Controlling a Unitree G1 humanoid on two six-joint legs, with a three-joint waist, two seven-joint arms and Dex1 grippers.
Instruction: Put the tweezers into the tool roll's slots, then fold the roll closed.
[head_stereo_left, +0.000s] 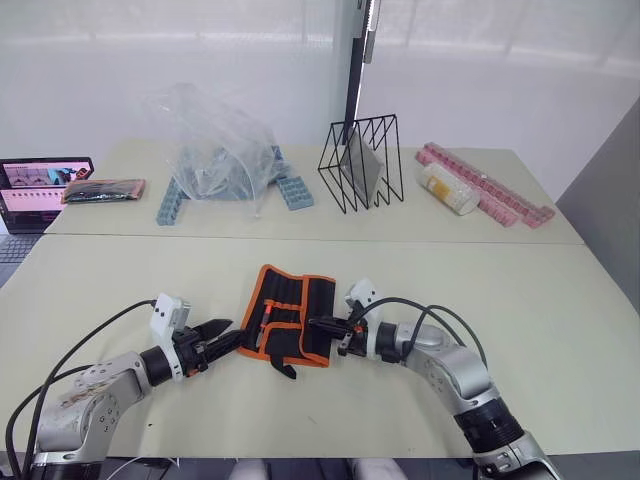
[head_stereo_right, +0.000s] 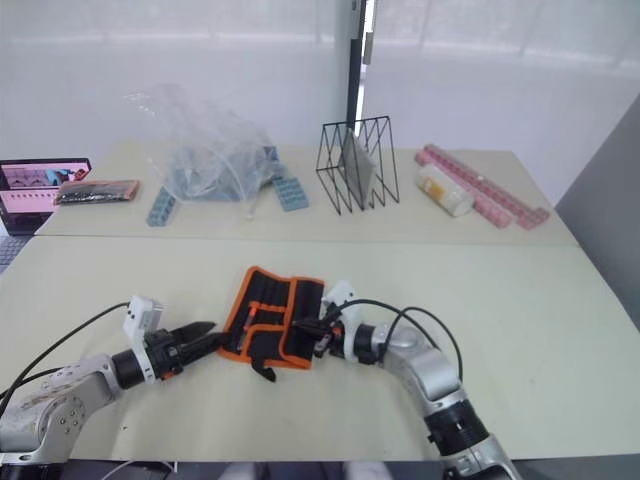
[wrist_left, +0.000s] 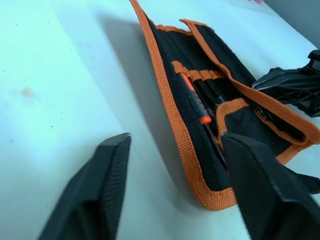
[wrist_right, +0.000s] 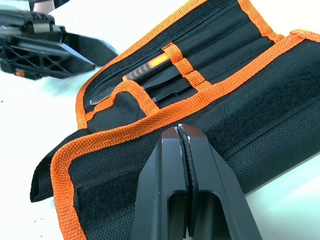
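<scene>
The roll (head_stereo_left: 288, 316) lies open on the near table, tweezers (wrist_right: 150, 80) tucked in its slots (wrist_left: 207, 97). My left gripper (head_stereo_left: 218, 338) gapes just left of it; my right gripper (head_stereo_left: 330, 325), clenched empty, touches its right edge.

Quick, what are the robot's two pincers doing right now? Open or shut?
Left pincer: open, holding nothing, beside the tool roll.
Right pincer: shut, its tips at the tool roll's orange edging; whether it pinches fabric cannot be told.

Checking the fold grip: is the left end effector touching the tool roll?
Apart. The left wrist view shows the tool roll's corner between the open left end effector's fingers.
</scene>
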